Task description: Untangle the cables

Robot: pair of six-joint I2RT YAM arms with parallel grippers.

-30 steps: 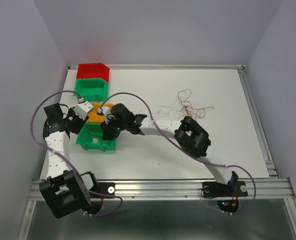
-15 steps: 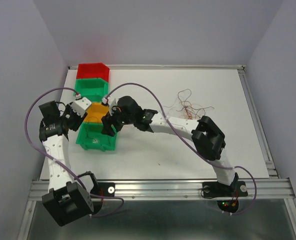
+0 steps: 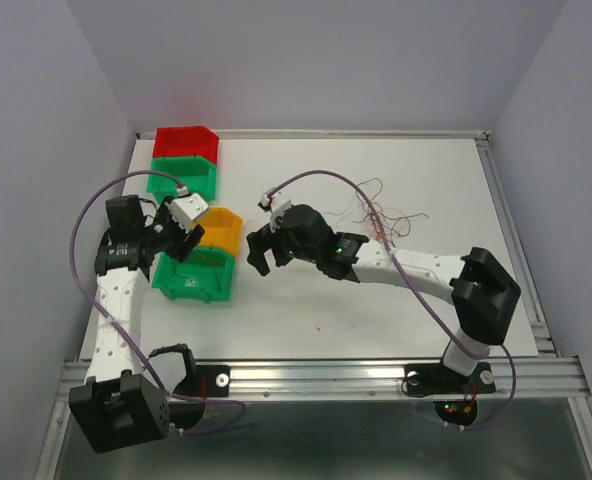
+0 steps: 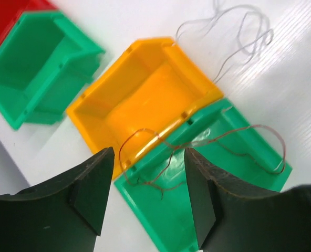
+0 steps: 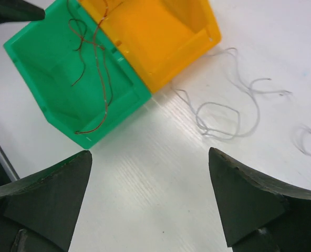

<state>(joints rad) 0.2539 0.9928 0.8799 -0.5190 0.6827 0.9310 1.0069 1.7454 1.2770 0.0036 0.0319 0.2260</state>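
A thin red-brown cable (image 4: 156, 140) lies loose in the near green bin (image 4: 234, 163), with one loop over the rim of the orange bin (image 4: 145, 84). It shows again as the red-brown cable (image 5: 95, 50) in the right wrist view. My left gripper (image 4: 147, 202) hovers open above it, holding nothing. A whitish-grey cable (image 5: 224, 113) curls on the table beside the orange bin (image 5: 155, 31). My right gripper (image 5: 150, 205) stands wide open over bare table. The remaining tangle of cables (image 3: 381, 215) lies behind the right arm.
Four bins stand in a row at the left: red bin (image 3: 186, 142), green bin (image 3: 183, 178), orange bin (image 3: 221, 232) and near green bin (image 3: 194, 278). My left gripper (image 3: 183, 243) is over them, my right gripper (image 3: 259, 252) just to their right. Thick purple cables arch over both arms.
Both grippers have opened. The right arm has drawn back to the right, away from the bins. The left gripper has lifted slightly above the bins.
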